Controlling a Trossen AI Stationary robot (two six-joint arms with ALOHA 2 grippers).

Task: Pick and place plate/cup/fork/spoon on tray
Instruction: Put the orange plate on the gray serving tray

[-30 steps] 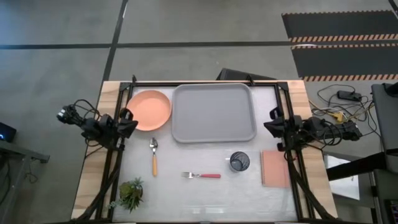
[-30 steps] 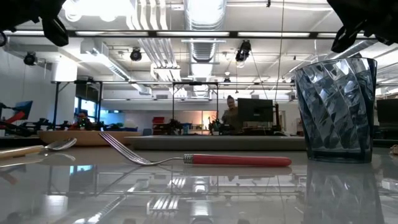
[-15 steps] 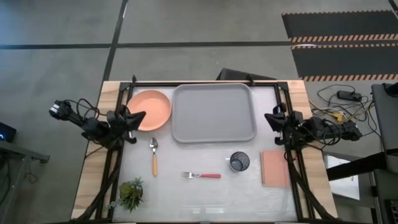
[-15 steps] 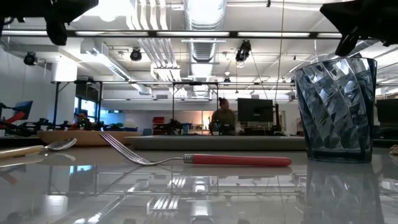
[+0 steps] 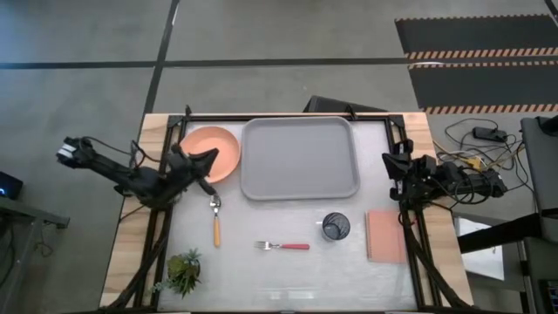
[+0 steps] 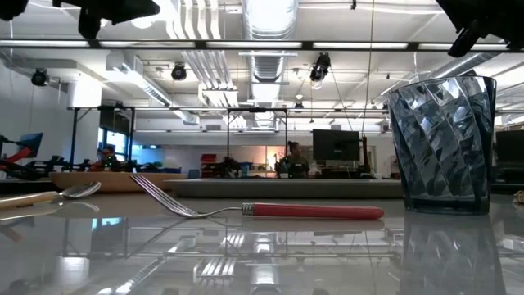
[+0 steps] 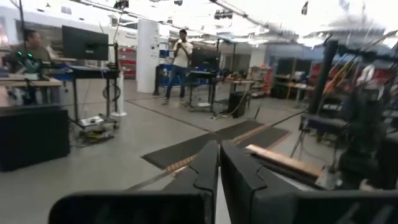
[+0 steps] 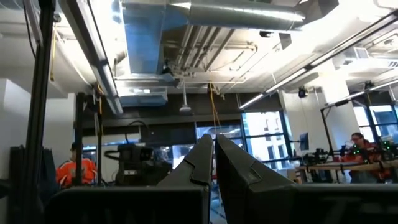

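The salmon-orange plate [image 5: 213, 152] lies at the table's far left, beside the light grey tray [image 5: 300, 157]. The orange-handled spoon [image 5: 216, 220] lies near the left. The red-handled fork [image 5: 283, 246] lies at the middle near side and shows in the low view [image 6: 311, 211]. The blue-grey cup [image 5: 336, 226] stands right of the fork and shows in the low view [image 6: 442, 146]. My left gripper [image 5: 209, 157] is shut and empty, above the plate's near-left rim. My right gripper [image 5: 391, 162] is shut and empty at the table's right side.
A flat pink-brown pad [image 5: 385, 235] lies at the near right. A small green plant [image 5: 184, 271] stands at the near left corner. Black frame posts [image 5: 166, 148] run along both sides of the table. People show in the room beyond the table.
My left gripper has swung from the table's left edge toward the right, and now reaches over the plate's near-left rim. My right gripper has shifted slightly and tipped upward at the right side. Both stay shut. Nothing on the table has moved.
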